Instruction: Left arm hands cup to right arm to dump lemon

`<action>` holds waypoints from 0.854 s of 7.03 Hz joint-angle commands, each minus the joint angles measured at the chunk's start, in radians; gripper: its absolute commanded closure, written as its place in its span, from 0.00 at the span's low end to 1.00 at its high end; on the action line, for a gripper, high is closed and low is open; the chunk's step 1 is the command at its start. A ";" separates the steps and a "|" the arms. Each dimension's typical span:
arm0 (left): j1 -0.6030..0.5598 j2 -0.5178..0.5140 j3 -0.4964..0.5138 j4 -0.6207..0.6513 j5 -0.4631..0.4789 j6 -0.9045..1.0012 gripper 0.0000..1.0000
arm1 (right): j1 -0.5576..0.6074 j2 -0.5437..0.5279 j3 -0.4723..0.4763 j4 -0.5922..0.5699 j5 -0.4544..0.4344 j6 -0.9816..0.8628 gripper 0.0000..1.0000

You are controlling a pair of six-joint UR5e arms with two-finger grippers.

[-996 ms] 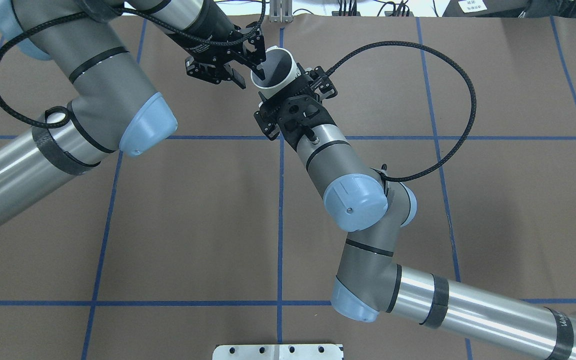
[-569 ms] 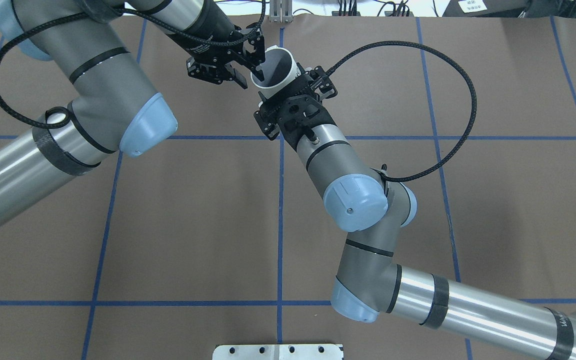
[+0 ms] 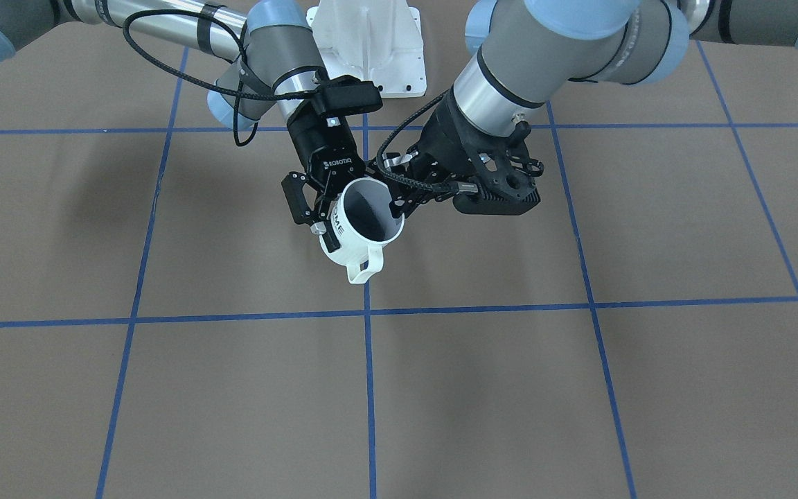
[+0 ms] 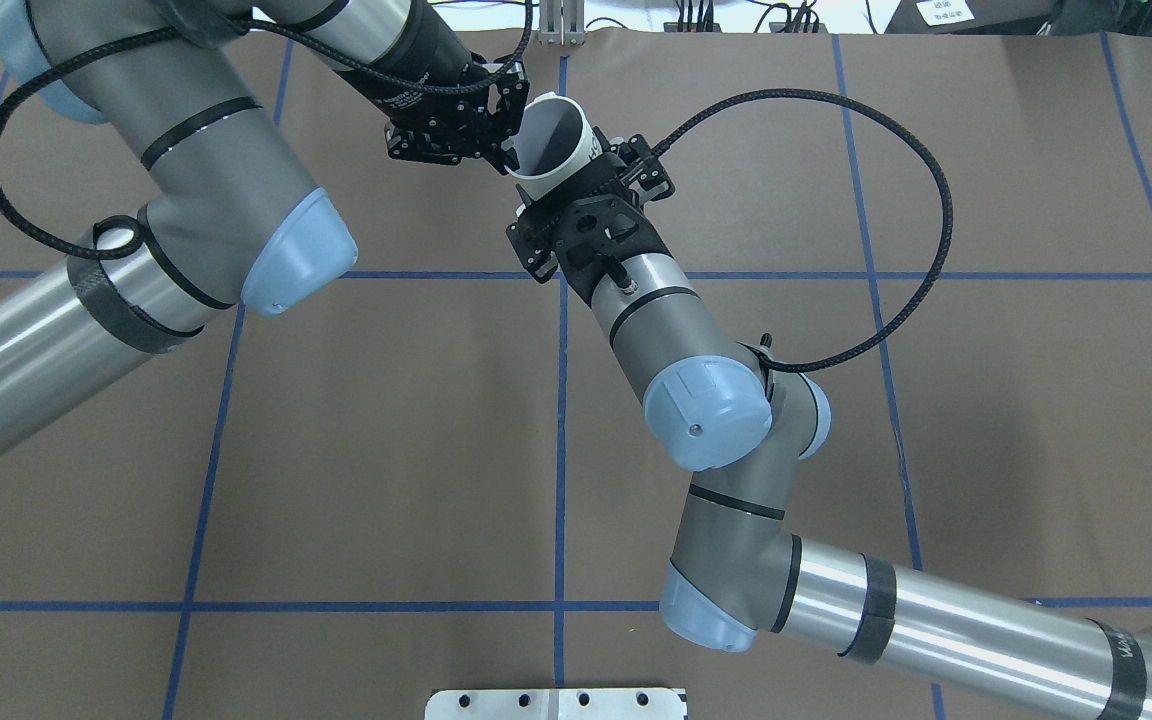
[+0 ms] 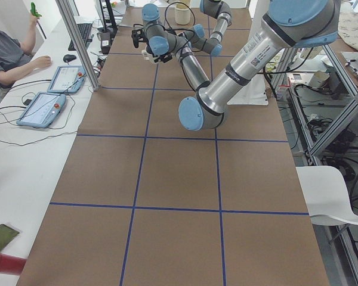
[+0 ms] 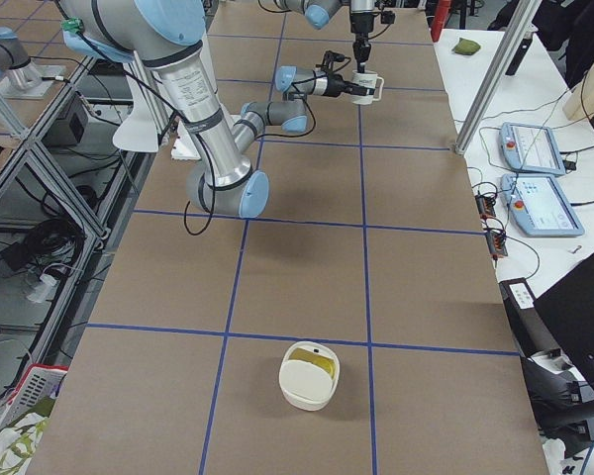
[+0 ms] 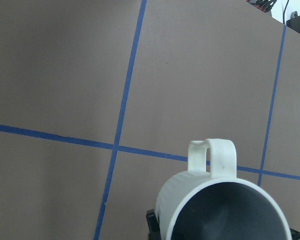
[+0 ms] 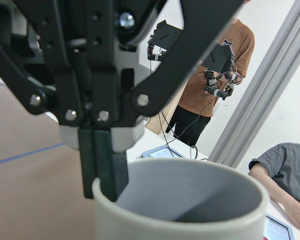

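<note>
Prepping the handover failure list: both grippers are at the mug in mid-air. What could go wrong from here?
1. The left gripper pinches the cup at its rim while the right gripper clamps its body. If either moves before one lets go, the cup could twist or slip.
2. The cup hangs tilted above the table, so a slip likely means a drop.
3. Both grippers crowd the cup, so a retreat could clip one.
</note>
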 commanded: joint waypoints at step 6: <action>0.001 0.002 0.015 0.000 0.000 0.002 1.00 | -0.064 -0.067 0.089 0.004 -0.054 -0.006 0.01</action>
